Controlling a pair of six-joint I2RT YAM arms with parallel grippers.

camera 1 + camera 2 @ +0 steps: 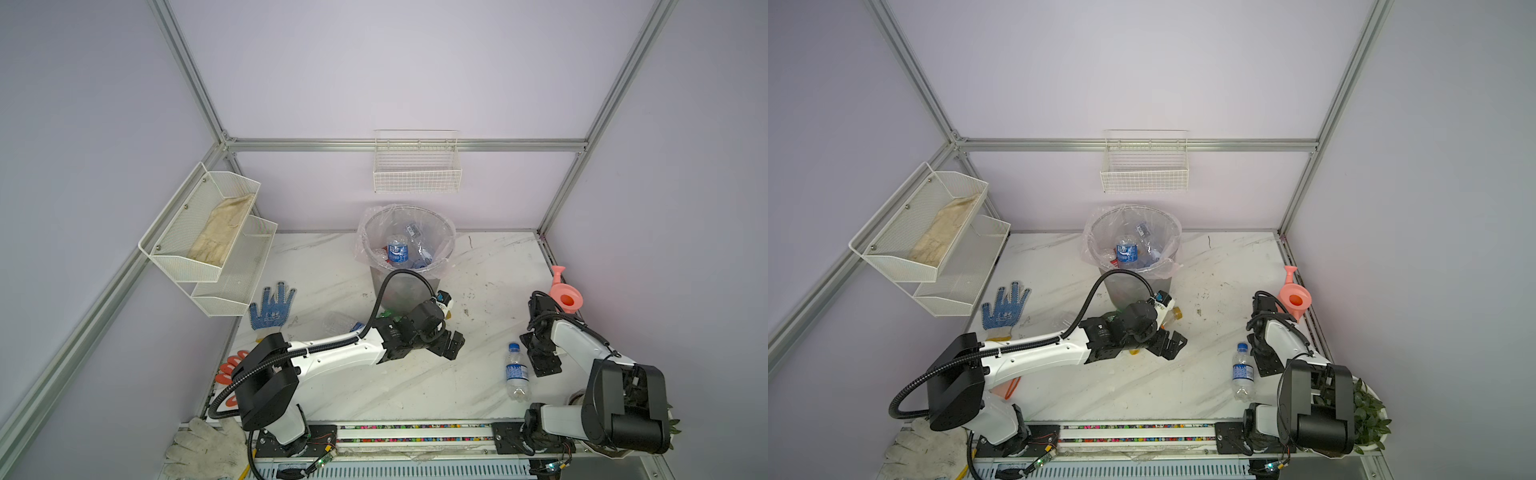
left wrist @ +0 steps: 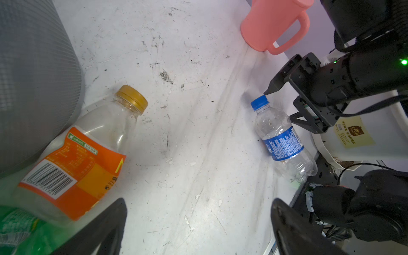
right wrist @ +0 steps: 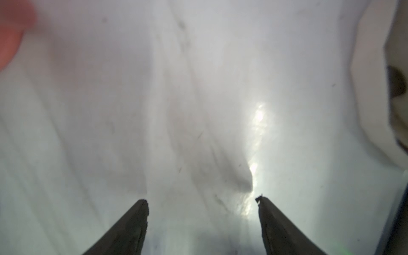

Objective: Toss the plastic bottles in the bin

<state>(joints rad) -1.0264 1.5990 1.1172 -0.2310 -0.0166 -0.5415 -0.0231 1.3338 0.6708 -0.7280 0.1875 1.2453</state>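
Note:
The grey bin [image 1: 451,232] [image 1: 1177,232], lined with a clear bag, stands at the back middle and holds several plastic bottles, one with a blue label [image 1: 398,249]. A blue-labelled, blue-capped bottle [image 1: 516,374] [image 1: 1243,374] [image 2: 282,141] lies on the table at the right. An orange-labelled bottle [image 2: 84,159] [image 1: 1170,319] and a green one [image 2: 13,227] lie against the foot of the bin. My left gripper [image 1: 451,345] [image 2: 198,202] hovers open beside them, empty. My right gripper [image 1: 539,353] [image 3: 201,199] stands open just right of the blue-capped bottle, with only table between its fingers.
A pink watering can [image 1: 565,297] [image 2: 271,26] stands at the right wall behind my right arm. A blue dotted glove [image 1: 270,307] lies at the left. White wire baskets hang on the back wall [image 1: 417,170] and left wall [image 1: 208,232]. A potted plant [image 1: 1366,411] sits at the front right.

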